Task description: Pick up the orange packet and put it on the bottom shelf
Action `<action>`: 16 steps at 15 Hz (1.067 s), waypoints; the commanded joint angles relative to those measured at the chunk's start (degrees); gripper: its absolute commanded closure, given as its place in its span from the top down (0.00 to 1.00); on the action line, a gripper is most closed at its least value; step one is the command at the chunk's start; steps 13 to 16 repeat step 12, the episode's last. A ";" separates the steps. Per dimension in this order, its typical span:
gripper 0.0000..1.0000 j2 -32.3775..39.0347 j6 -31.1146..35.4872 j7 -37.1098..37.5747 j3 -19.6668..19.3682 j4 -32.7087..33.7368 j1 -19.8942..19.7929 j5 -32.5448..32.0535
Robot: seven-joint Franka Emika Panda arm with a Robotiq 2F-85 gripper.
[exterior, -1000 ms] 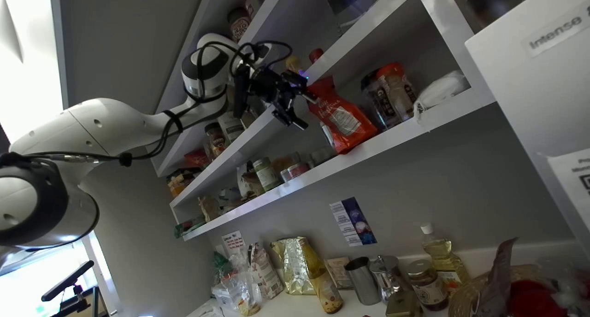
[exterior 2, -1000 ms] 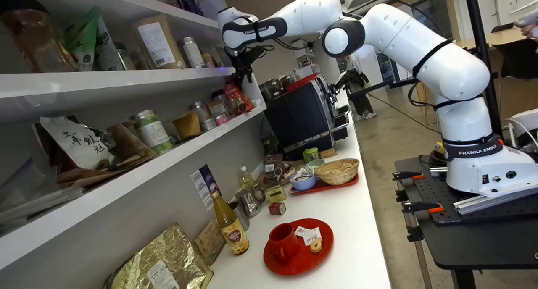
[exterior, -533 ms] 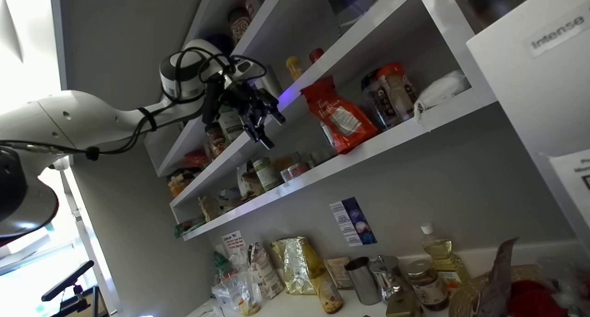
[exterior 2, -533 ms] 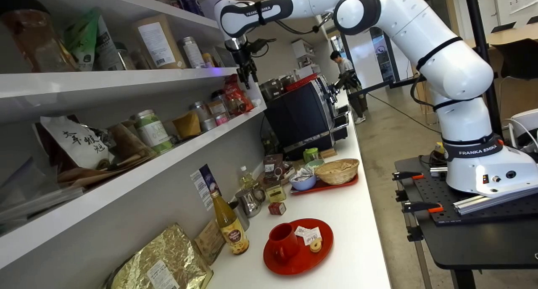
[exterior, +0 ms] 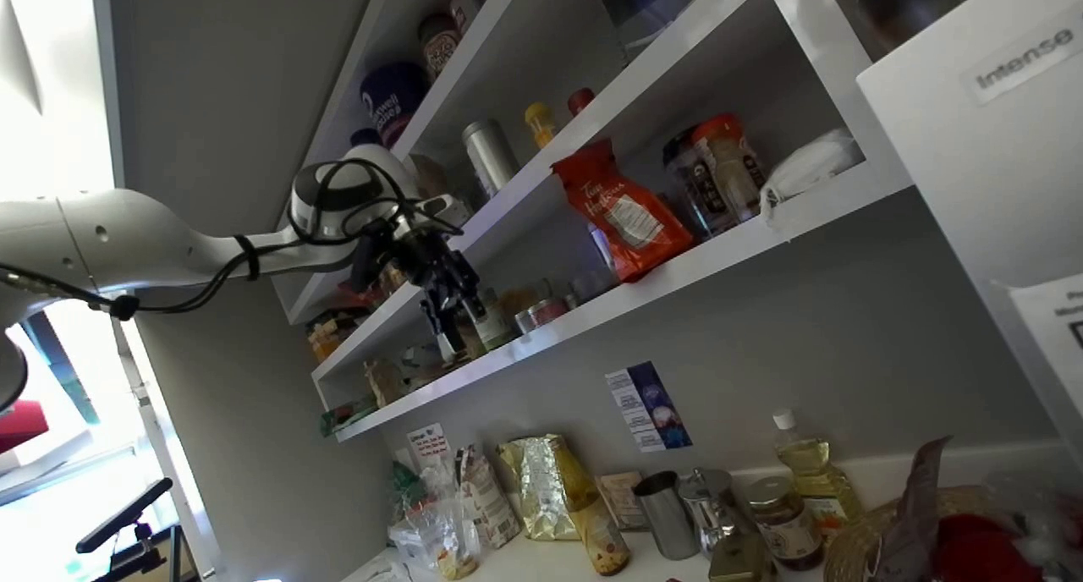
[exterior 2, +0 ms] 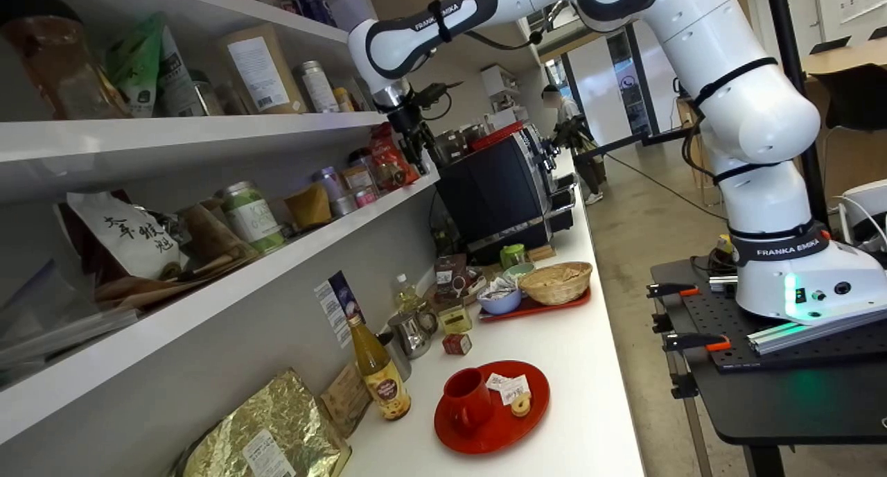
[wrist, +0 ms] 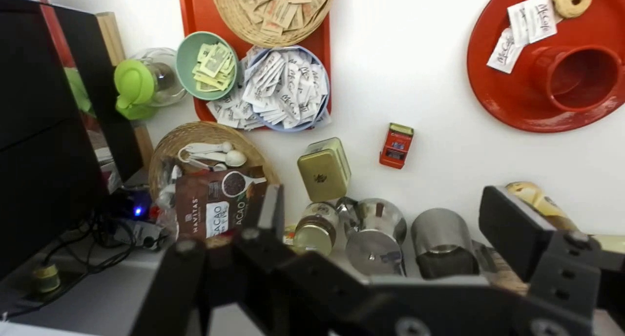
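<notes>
My claw (wrist: pixel 385 204) is wide. The orange packet (exterior: pixel 624 214) sits on the bottom shelf (exterior: pixel 728 248), above the back edge of the tabletop (exterior 2: pixel 585 366).

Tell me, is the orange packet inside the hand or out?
Out. An exterior view shows the packet resting on the bottom shelf, apart from the hand; the wrist view shows its fingers spread, holding nothing.
</notes>
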 commanded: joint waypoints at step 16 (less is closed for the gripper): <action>1.00 -6.24 3.54 7.52 2.49 -15.34 3.51 0.64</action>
